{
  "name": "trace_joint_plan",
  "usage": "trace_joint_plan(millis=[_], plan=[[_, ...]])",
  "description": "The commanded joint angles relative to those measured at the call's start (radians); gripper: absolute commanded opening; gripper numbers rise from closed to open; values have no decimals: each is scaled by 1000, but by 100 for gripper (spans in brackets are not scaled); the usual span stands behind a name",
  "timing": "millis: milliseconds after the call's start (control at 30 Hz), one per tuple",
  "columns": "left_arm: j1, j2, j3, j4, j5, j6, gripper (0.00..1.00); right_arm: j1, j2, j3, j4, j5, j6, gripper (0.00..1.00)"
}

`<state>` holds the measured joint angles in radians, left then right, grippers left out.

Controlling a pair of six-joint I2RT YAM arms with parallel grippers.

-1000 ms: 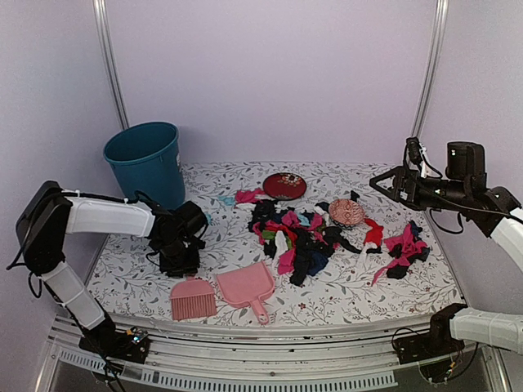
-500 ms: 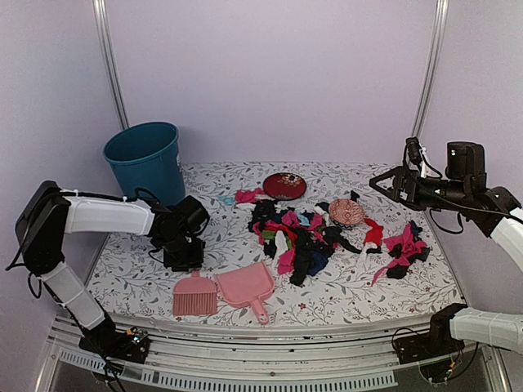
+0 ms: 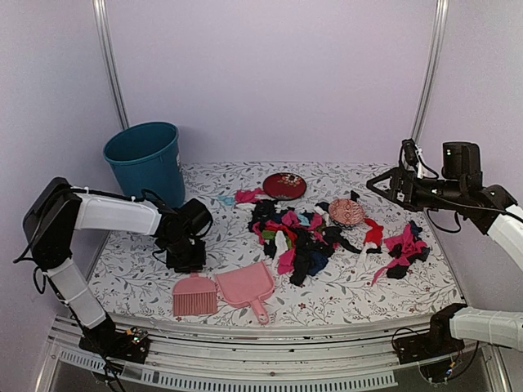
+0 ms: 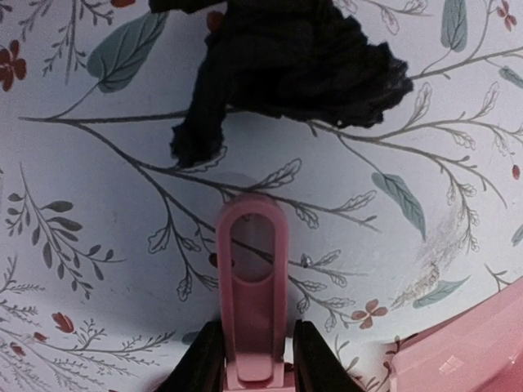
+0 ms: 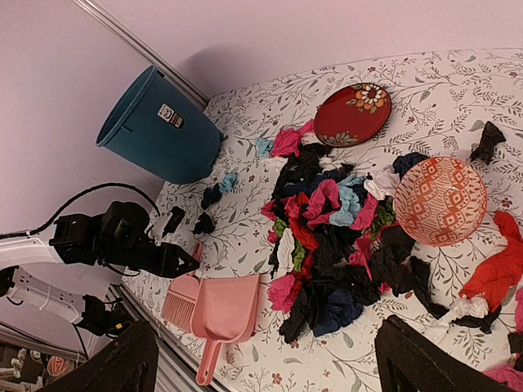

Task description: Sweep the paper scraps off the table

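Down low, the left gripper (image 3: 185, 260) has its jaws drawn in narrow, and its fingers (image 4: 203, 363) sit against both sides of the looped handle (image 4: 253, 286) of the small pink plastic brush (image 3: 194, 297). The brush lies flat on the white leaf-patterned table (image 3: 359, 294). The grip is near the handle's root, so the brush may twist or slip out when lifted or dragged. A pink plastic dustpan (image 3: 245, 286) lies just beside the gripper, and a careless swing could knock it. Most of the wrinkly black, pink and red paper scraps (image 3: 298, 237) lie heaped well off to the dustpan's far side, and one black crumpled scrap (image 4: 302, 57) lies just ahead of the handle's loop. The right gripper (image 3: 384, 181) hangs high above the heap's far side, spread wide with nothing in it. The wrist view cuts off the bristles, and from above the gripper body covers the handle, so how firm the hold is cannot be told.
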<state>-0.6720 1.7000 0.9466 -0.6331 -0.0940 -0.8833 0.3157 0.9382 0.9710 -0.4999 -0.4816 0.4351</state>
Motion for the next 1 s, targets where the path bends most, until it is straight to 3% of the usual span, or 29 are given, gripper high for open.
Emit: trace_joint_plan(millis=[0, 233, 767, 967], plan=[[10, 15, -12, 1, 27, 12, 30, 0, -24, -15, 27, -3, 23, 94], [8, 27, 65, -201, 31, 98, 30, 1, -38, -25, 26, 3, 35, 94], [8, 40, 59, -127, 109, 176, 14, 1, -24, -24, 32, -11, 30, 94], [-25, -19, 162, -265, 13, 213, 10, 1, -28, -16, 20, -15, 30, 93]])
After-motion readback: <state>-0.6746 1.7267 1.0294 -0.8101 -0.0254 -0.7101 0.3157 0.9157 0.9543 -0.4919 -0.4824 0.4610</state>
